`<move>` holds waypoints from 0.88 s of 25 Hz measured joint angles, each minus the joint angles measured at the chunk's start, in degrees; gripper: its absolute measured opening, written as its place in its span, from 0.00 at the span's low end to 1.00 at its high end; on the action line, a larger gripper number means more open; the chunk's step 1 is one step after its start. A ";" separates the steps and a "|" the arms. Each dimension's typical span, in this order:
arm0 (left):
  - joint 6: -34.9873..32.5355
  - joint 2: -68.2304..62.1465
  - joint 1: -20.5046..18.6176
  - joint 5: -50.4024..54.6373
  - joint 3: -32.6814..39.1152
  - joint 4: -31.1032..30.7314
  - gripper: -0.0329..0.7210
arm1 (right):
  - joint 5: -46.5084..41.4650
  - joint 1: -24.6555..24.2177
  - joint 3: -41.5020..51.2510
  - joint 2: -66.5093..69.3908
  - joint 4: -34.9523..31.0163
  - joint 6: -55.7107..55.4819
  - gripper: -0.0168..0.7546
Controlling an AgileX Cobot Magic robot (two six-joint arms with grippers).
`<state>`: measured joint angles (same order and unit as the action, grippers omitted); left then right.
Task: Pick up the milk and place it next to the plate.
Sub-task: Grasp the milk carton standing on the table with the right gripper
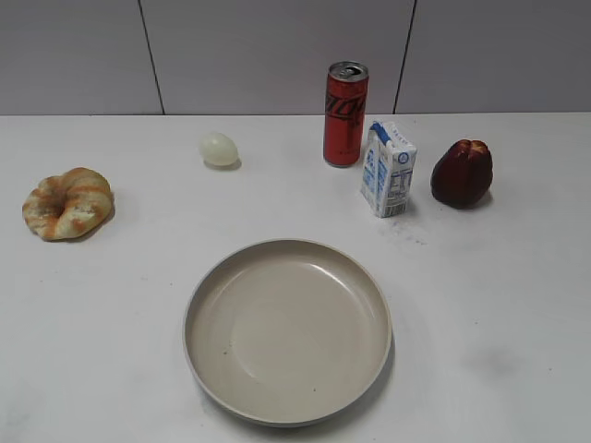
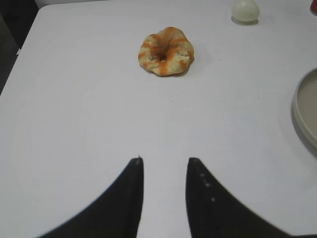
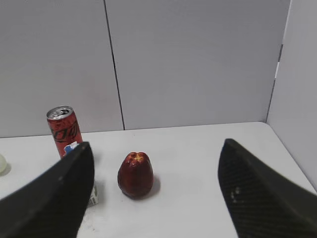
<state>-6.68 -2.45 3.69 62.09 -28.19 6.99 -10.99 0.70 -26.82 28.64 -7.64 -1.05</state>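
Observation:
The milk point(image 1: 388, 170), a small white carton with blue print, stands upright at the back right, between the soda can and the dark red fruit. In the right wrist view only slivers of the milk point(image 3: 92, 197) show behind the left finger. The plate point(image 1: 288, 330) is a large beige dish at the front centre; its rim also shows in the left wrist view point(image 2: 304, 111). My right gripper point(image 3: 156, 146) is open wide and empty, well short of the fruit. My left gripper point(image 2: 164, 161) is open and empty over bare table. Neither gripper shows in the exterior view.
A tall red soda can point(image 1: 345, 114) stands just left of the milk, and a dark red fruit point(image 1: 462, 173) to its right. A pale egg point(image 1: 219, 149) lies back left. A bagel point(image 1: 68, 203) lies far left. A wall closes the back.

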 joint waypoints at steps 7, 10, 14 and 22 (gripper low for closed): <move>0.00 0.00 0.00 0.00 0.00 0.00 0.35 | -1.93 2.79 -13.93 27.14 0.00 6.71 0.79; 0.00 0.00 0.00 0.00 0.00 0.00 0.35 | -6.17 6.20 -22.66 38.90 0.00 7.24 0.79; 0.00 0.00 0.00 0.00 0.00 0.00 0.35 | -13.73 11.69 -35.09 53.42 0.00 8.32 0.80; 0.00 0.00 0.00 0.00 0.00 0.00 0.35 | -31.07 18.36 -61.04 78.67 1.68 7.58 0.87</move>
<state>-6.68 -2.45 3.69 62.09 -28.19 6.99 -42.06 19.06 -87.86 107.31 -5.96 6.52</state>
